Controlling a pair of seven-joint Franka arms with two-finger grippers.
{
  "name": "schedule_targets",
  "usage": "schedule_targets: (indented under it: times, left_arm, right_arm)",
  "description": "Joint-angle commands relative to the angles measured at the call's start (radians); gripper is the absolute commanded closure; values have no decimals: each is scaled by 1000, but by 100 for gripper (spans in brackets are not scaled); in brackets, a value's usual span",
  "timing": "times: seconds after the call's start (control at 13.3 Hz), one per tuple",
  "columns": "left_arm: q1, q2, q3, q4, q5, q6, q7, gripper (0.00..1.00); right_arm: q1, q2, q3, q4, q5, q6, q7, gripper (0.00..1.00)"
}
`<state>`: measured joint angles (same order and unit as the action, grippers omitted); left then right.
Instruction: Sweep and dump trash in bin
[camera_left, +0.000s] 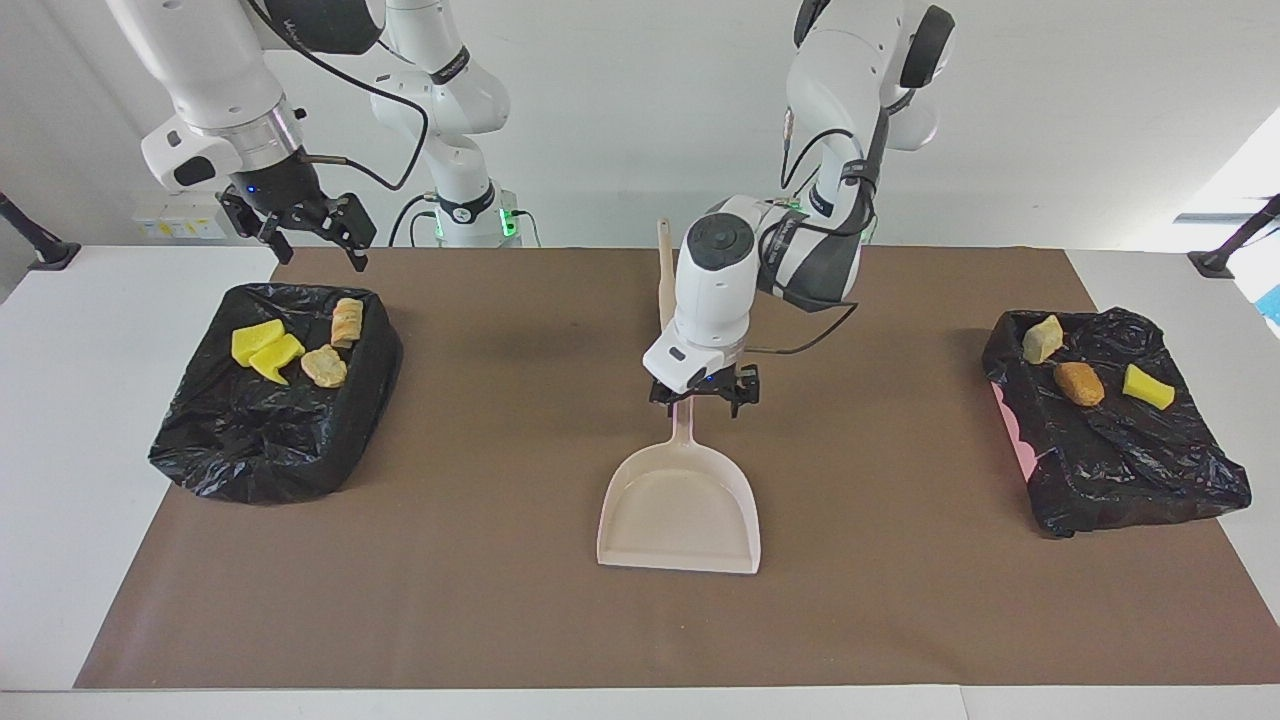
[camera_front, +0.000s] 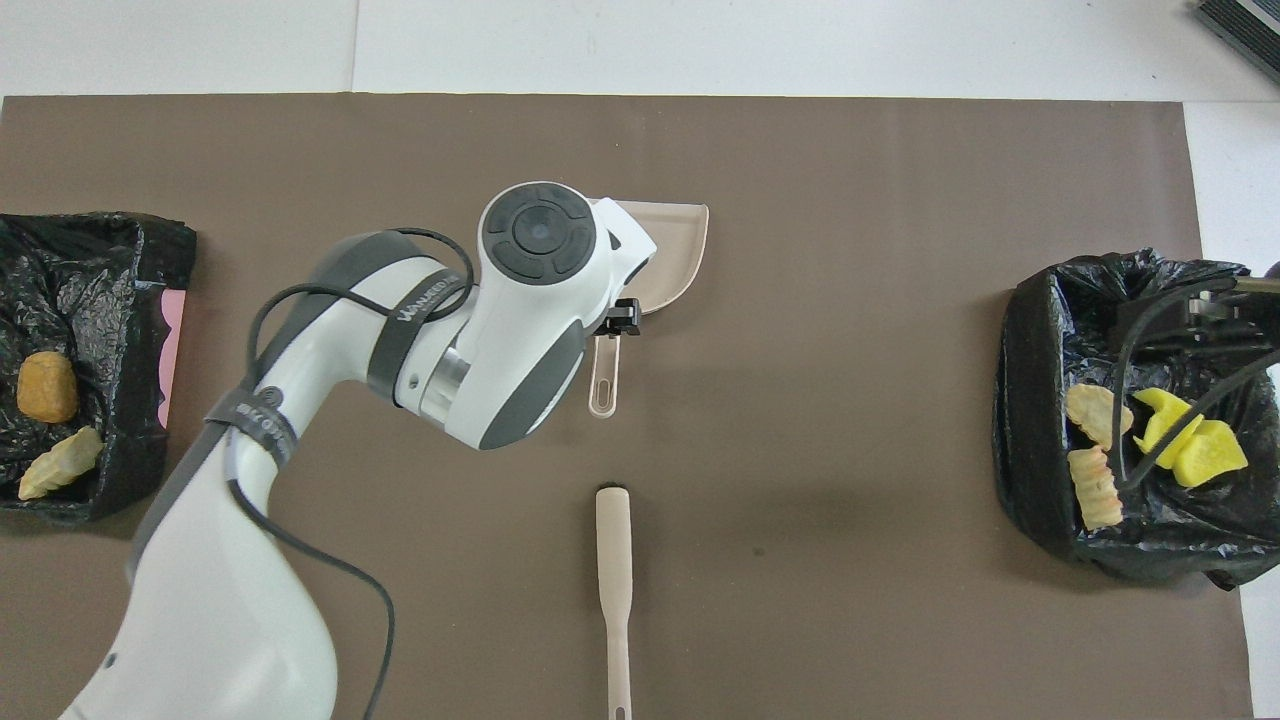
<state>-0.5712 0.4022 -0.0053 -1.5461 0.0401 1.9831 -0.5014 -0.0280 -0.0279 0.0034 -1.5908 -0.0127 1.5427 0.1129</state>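
Scraps: four in one bin (camera_left: 270, 400), three in the other (camera_left: 1120, 440); one dustpan (camera_left: 680, 505); both end effectors (camera_left: 703, 392) (camera_left: 305, 232) wide.

high facing camera across table, steep overhead camera, both sharing brown mat (camera_left: 480, 600)

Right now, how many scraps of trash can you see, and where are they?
7. Four lie in the bin at the right arm's end: two yellow, two tan. Three lie in the bin at the left arm's end: tan, brown, yellow. More may hide in the bag folds.
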Motion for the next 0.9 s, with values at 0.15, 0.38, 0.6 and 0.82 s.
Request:
schedule_targets:
  times: [0.15, 0.38, 0.6, 0.82]
  left_arm:
    - [187, -313, -1, -184, -9, -88, 272, 0]
    - [359, -411, 4, -154, -19, -174, 557, 0]
    - [454, -433, 8, -42, -19, -304, 710, 0]
    - [471, -430, 7, 47, -22, -478, 712, 0]
  right_arm:
    - [7, 2, -8, 12, -9, -16, -21, 0]
    - [7, 3, -8, 12, -7, -15, -22, 0]
    - [7, 2, -8, 12, -7, -16, -22, 0]
    - [7, 3, -8, 12, -9, -15, -22, 0]
